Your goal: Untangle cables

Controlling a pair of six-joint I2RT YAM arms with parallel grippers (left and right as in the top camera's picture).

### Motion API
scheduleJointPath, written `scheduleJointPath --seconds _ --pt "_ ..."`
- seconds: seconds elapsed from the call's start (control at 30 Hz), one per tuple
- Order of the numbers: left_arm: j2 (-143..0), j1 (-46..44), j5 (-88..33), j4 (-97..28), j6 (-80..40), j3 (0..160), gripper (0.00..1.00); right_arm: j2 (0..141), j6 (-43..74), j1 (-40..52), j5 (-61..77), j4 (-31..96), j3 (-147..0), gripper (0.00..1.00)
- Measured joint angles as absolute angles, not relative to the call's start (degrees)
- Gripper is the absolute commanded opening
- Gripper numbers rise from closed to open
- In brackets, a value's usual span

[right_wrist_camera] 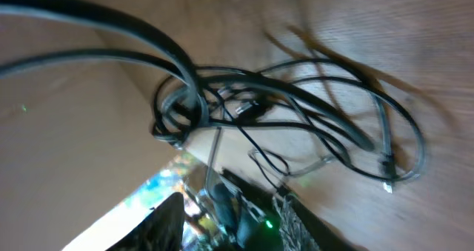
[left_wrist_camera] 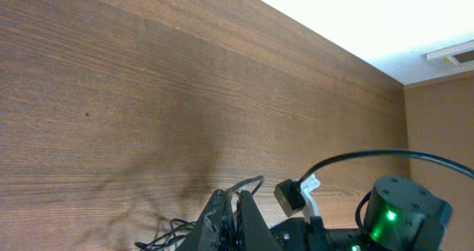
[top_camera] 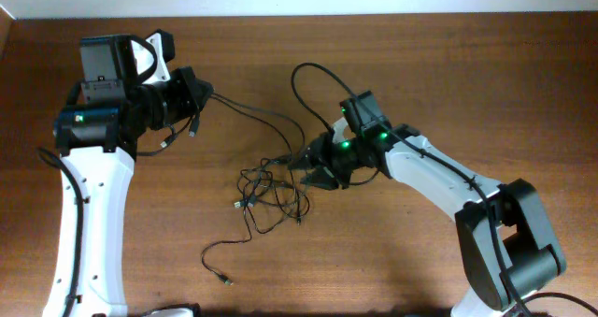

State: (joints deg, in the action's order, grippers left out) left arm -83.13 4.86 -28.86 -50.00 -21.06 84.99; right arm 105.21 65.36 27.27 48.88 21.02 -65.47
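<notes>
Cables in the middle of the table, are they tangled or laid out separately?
Tangled. The cables cross and loop over one another in one clump, and the right wrist view shows several strands bunched and crossing together.

A brown wooden table (top_camera: 486, 83) carries tangled thin black cables (top_camera: 264, 188).

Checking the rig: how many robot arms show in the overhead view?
2. The left arm stands along the left side; the right arm reaches in from the lower right toward the cables.

Cables (top_camera: 264, 188) on table (top_camera: 467, 74), just beside right gripper (top_camera: 306, 168)
</notes>
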Motion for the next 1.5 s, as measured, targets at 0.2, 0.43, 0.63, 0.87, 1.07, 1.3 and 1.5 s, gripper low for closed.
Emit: scheduleJointPath --seconds 0.2,0.43,0.63,0.87,1.07,1.3,1.5 --pt "-83.1 4.9 -28.9 -50.6 -21.1 85.0 0.0 105.2 83.2 31.8 34.2 11.8 -65.5 0.42" --pt "-83.1 4.9 -28.9 -50.7 -21.1 85.0 0.0 105.2 92.6 36.4 21.7 10.1 -65.5 0.33" --pt "-83.1 4.9 -28.9 -50.8 -21.1 85.0 0.0 105.2 93.4 37.0 22.4 6.9 -65.5 0.32" --pt "-83.1 4.9 -28.9 -50.8 -21.1 85.0 0.0 105.2 93.9 37.0 22.9 6.8 -65.5 0.33" --pt "-83.1 4.9 -28.9 -50.8 -21.1 85.0 0.0 105.2 94.1 39.4 20.8 6.9 -65.5 0.24" --pt "-83.1 4.9 -26.2 -51.5 -21.1 85.0 0.0 105.2 87.9 39.9 15.1 10.5 -65.5 0.04" --pt "-83.1 5.2 -24.8 -51.0 -21.1 85.0 0.0 104.5 65.1 37.4 20.6 14.3 -65.8 0.04"
